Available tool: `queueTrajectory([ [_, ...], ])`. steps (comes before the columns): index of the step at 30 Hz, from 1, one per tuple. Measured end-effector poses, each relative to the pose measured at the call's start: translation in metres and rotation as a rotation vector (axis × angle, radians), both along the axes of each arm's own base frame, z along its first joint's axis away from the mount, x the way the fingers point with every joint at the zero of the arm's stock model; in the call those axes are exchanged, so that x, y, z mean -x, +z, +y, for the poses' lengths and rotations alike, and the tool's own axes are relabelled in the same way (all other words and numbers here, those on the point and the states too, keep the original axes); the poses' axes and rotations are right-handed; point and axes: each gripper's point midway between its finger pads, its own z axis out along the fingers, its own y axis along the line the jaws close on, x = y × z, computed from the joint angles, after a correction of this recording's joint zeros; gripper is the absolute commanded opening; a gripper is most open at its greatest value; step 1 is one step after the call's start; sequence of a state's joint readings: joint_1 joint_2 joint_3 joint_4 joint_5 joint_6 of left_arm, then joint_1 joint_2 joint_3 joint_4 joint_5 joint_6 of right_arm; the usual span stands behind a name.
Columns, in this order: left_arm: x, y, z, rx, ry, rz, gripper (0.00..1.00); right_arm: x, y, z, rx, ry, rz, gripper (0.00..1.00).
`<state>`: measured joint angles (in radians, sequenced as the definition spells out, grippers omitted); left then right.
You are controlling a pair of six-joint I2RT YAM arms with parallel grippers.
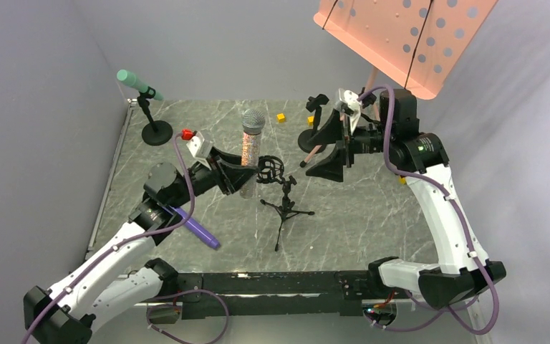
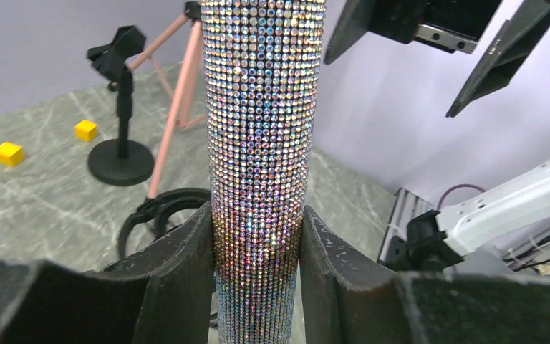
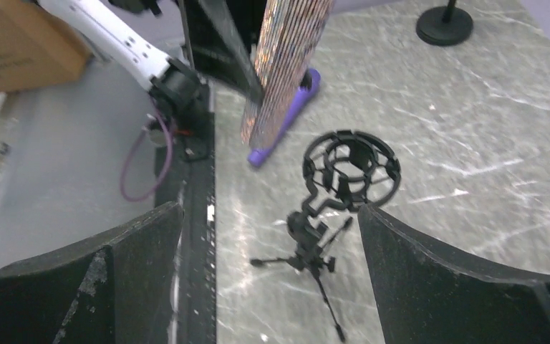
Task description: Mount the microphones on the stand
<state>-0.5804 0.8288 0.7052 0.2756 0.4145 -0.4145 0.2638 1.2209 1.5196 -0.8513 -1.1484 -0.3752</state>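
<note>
Glitter-clad in pinkish tan and clamped low on its barrel by the left claw [image 2: 258, 236]: holds the sequinned microphone [image 2: 261, 143] upright, silver mesh head uppermost, long axis vertical, tail well clear of the tabletop [image 1: 372, 215]. Places the black shock-mount ring [image 1: 270, 170] of the small tripod stand [image 1: 284, 204] just beside that claw, on its right and lower than the mesh head, with the opening turned roughly upward. Calls, by the look of it, for a short shift to the right and then a handover to the open right claw. Makes the left arm plainly the giver: gripping the microphone, and nearer the ring.

Finds the right claw [image 1: 333, 154] spread wide and holding nothing, further right and beyond the tripod, looking down on ring and legs between its fingers. Shows the purple microphone [image 1: 199, 229] lying flat on the tabletop behind the left claw, beside that arm, long axis slanting. Shows the teal-green microphone [image 1: 134, 82] already clipped at a slant on a round-base stand [image 1: 156, 131], well off to the left claw's left and beyond it. Adds a second round-base stand [image 1: 308, 136], clip empty, just beside the right claw, with yellow cubes [image 1: 281, 117] near it and a pink perforated music stand [image 1: 401, 36] overhead. No brand, label or legible writing anywhere.
</note>
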Motion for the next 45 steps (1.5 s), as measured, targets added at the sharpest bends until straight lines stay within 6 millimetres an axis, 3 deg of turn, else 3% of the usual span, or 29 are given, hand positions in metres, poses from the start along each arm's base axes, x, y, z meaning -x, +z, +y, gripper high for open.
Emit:
queueTrajectory([
  [3,0.010,0.011,-0.015,0.038,-0.042,-0.015,0.01,0.005,0.015,0.011,-0.049,0.017,0.048,0.99],
  [12,0.028,0.036,-0.063,0.099,-0.126,-0.045,0.00,0.000,0.047,0.018,-0.142,-0.021,0.121,0.99],
  [22,0.027,0.043,-0.103,0.119,-0.153,-0.044,0.00,0.009,0.054,0.020,-0.195,0.000,0.175,0.99],
  [34,0.027,0.045,-0.118,0.121,-0.160,-0.039,0.00,0.014,0.054,0.023,-0.239,0.042,0.253,0.88],
  [45,0.029,0.045,-0.124,0.123,-0.171,-0.039,0.01,0.009,0.058,0.027,-0.256,0.064,0.286,0.61],
])
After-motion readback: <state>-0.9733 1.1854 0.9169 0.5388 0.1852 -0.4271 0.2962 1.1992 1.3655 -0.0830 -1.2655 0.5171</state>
